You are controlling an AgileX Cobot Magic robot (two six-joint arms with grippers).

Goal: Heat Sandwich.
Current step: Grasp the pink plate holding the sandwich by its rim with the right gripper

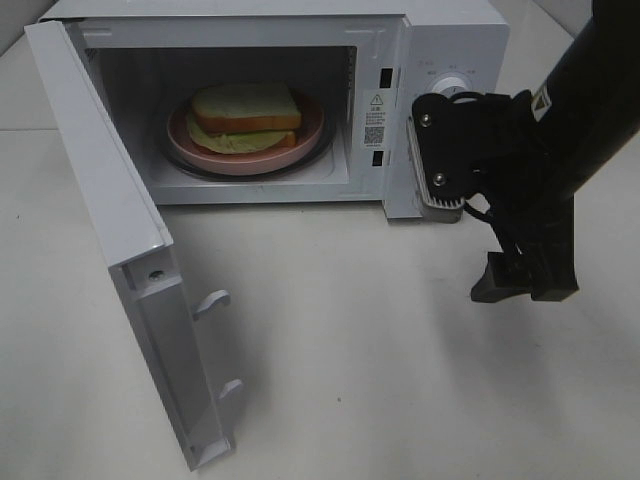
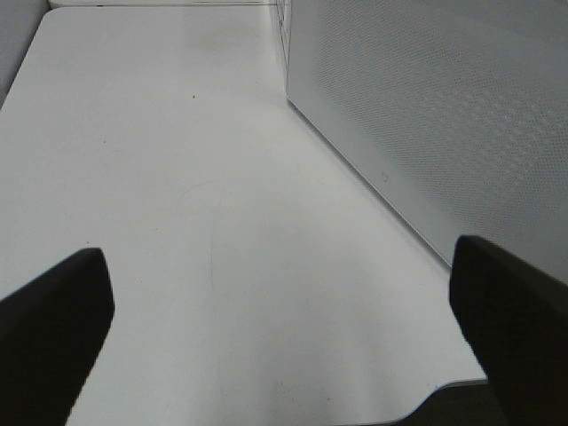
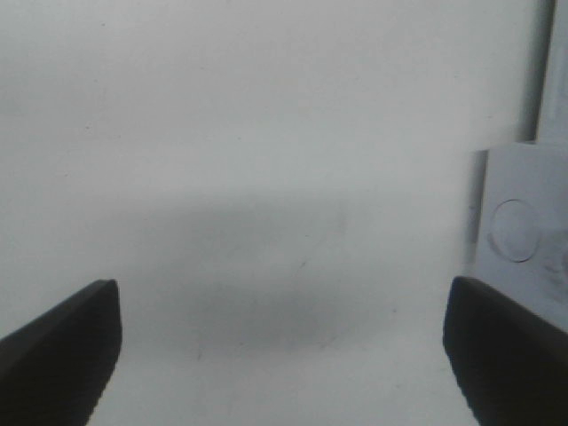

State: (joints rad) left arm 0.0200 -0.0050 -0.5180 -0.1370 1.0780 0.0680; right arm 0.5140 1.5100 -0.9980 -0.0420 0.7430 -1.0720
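The sandwich [image 1: 245, 112], white bread with green lettuce showing, lies on a pink round plate [image 1: 310, 135] inside the open microwave [image 1: 455, 45]. My right gripper [image 1: 522, 286] hangs low over the table in front of the microwave's control panel, well apart from the sandwich. In the right wrist view the right gripper [image 3: 284, 355] is open, with only bare table between its fingers. The left gripper [image 2: 284, 337] is open too and holds nothing, over the table beside the microwave's open door. In the exterior view the left arm is out of sight.
The microwave door [image 1: 110, 200] stands swung wide open to the left, its edge reaching toward the table's front. A control knob [image 1: 450, 88] sits on the panel behind the right arm. A white boxy corner [image 3: 524, 231] shows at the edge of the right wrist view.
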